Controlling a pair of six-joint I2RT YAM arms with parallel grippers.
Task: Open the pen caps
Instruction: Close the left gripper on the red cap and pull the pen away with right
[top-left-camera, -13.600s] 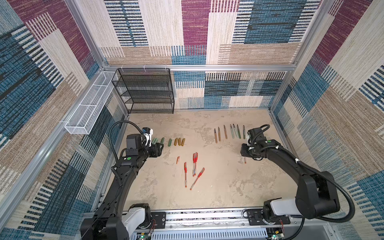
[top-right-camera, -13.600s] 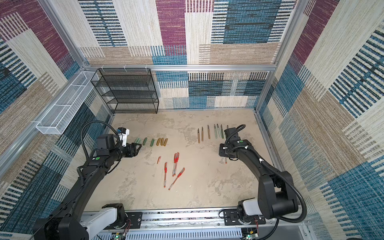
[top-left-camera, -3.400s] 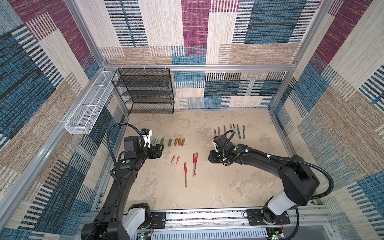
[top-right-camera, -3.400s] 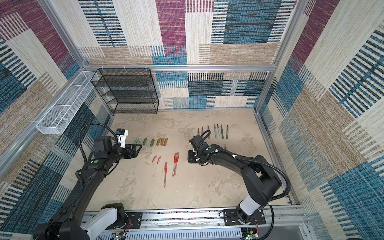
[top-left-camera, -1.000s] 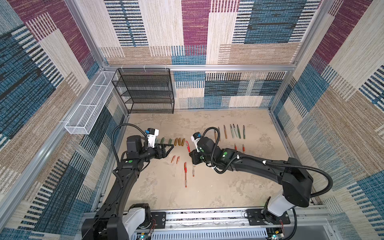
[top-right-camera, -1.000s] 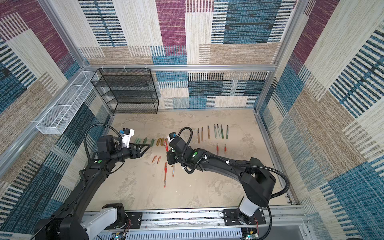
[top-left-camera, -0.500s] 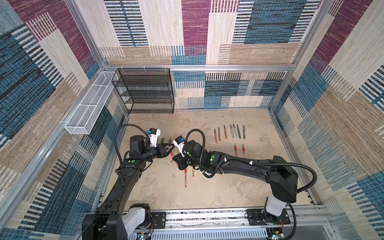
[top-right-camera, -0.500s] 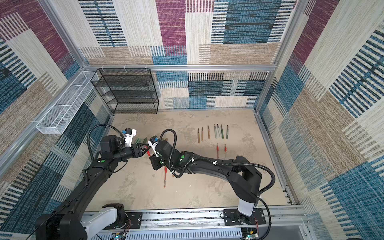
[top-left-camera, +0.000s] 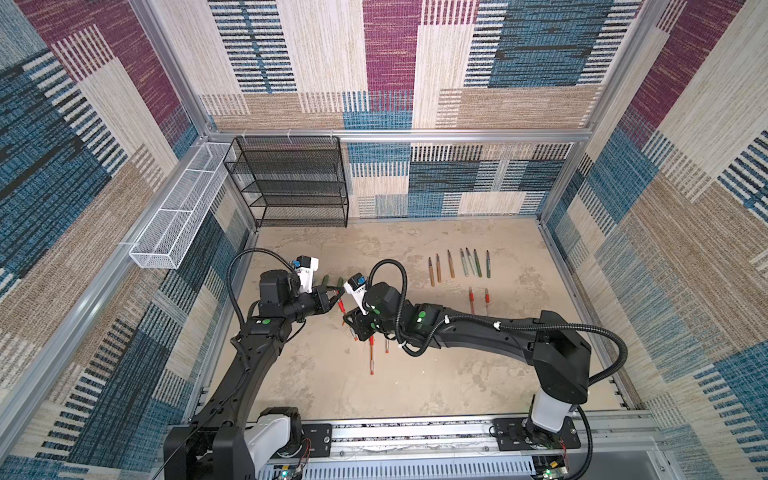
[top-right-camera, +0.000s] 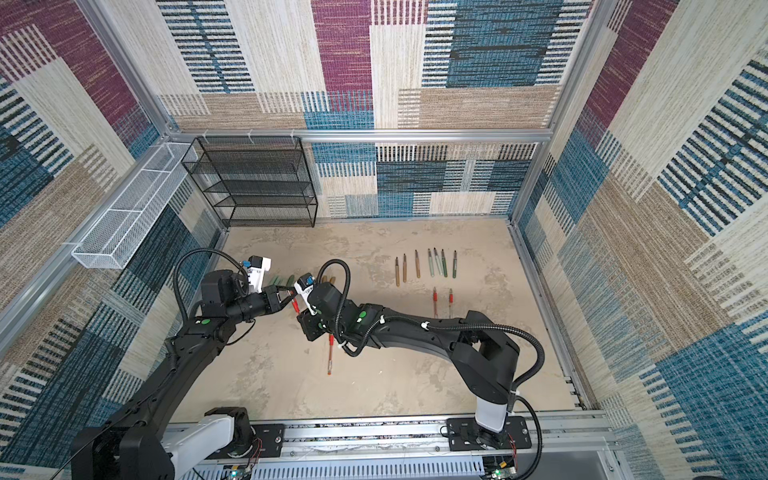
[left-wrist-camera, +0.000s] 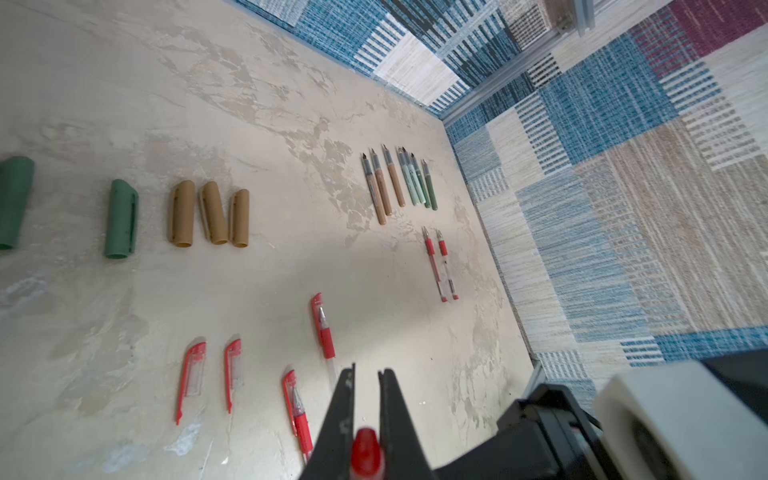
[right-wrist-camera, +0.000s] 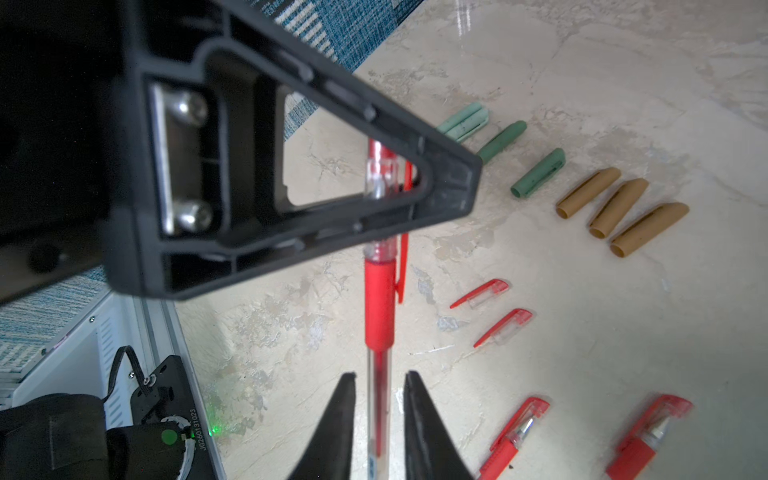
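A red pen (right-wrist-camera: 379, 307) hangs in the air between the two arms in both top views (top-left-camera: 340, 306) (top-right-camera: 295, 306). My left gripper (left-wrist-camera: 365, 370) is shut on the pen cap (left-wrist-camera: 365, 455) at its red end. My right gripper (right-wrist-camera: 379, 378) stands open around the clear barrel, with a gap on each side. On the table lie loose pen caps: green (left-wrist-camera: 120, 218), gold-brown (left-wrist-camera: 212, 214) and two small red ones (left-wrist-camera: 189, 374). Two capped red pens (left-wrist-camera: 323, 328) (left-wrist-camera: 299, 411) lie beside them.
Uncapped barrels lie in a row (top-left-camera: 457, 266) at the back right, with two red barrels (top-left-camera: 478, 299) in front of them. A black wire shelf (top-left-camera: 291, 183) stands at the back left. A white mesh basket (top-left-camera: 178, 220) hangs on the left wall.
My left gripper has closed on the cap end of the red pen. My right gripper's jaws have parted from the barrel that they held.
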